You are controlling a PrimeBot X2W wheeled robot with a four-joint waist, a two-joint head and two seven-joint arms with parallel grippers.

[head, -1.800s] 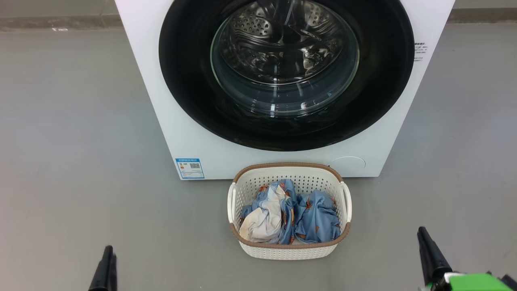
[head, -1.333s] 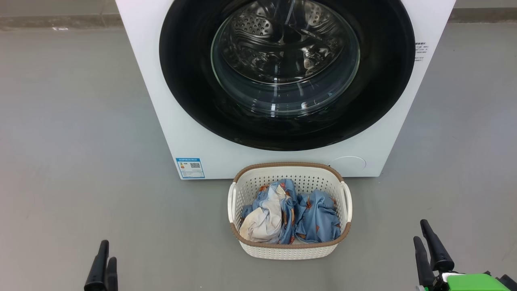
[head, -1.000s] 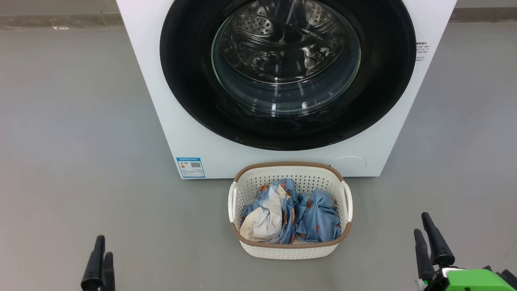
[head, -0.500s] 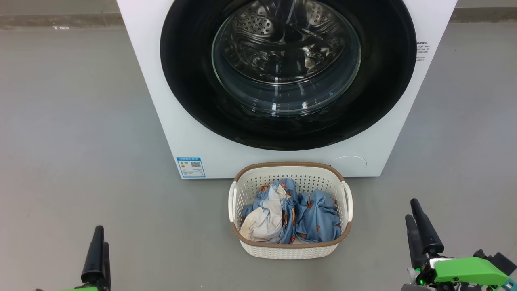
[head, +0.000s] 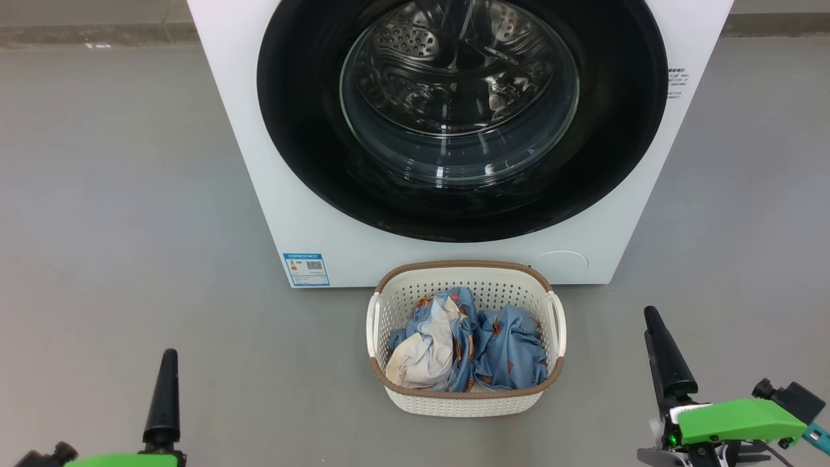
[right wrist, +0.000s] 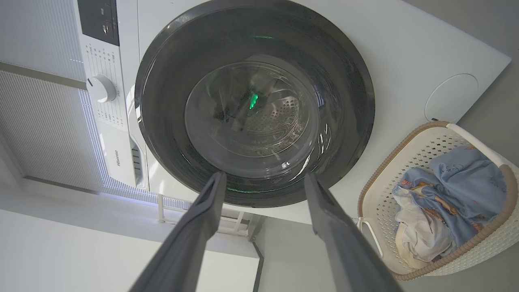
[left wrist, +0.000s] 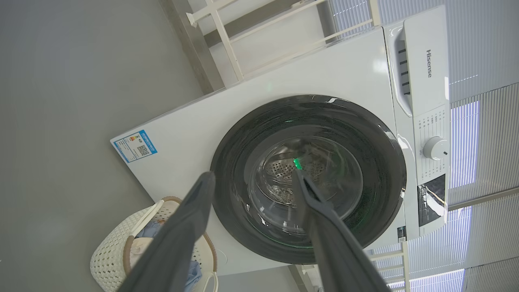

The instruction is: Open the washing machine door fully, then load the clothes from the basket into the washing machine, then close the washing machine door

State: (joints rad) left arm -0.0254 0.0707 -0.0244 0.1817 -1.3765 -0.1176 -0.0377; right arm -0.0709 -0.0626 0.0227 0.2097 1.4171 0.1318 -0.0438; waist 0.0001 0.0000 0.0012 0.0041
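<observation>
Head view looks down on the washing machine (head: 285, 220), a white box on the grey floor (head: 117, 194). The washing machine door (head: 305, 143) is shut flat against its front, and the steel drum (head: 415, 45) shows through its glass. The basket (head: 463, 403) stands on the floor just in front of the machine, below the door. The clothes (head: 509, 350) lie crumpled inside it, blue printed fabric with a cream-white piece on the left. The left gripper (head: 168, 363) rises at the lower left and the right gripper (head: 652, 324) at the lower right, both well apart from the basket and the machine, touching nothing. In the wrist views each gripper's two dark fingers stand spread wide with only air between them, holding nothing and pointing toward the closed door.
</observation>
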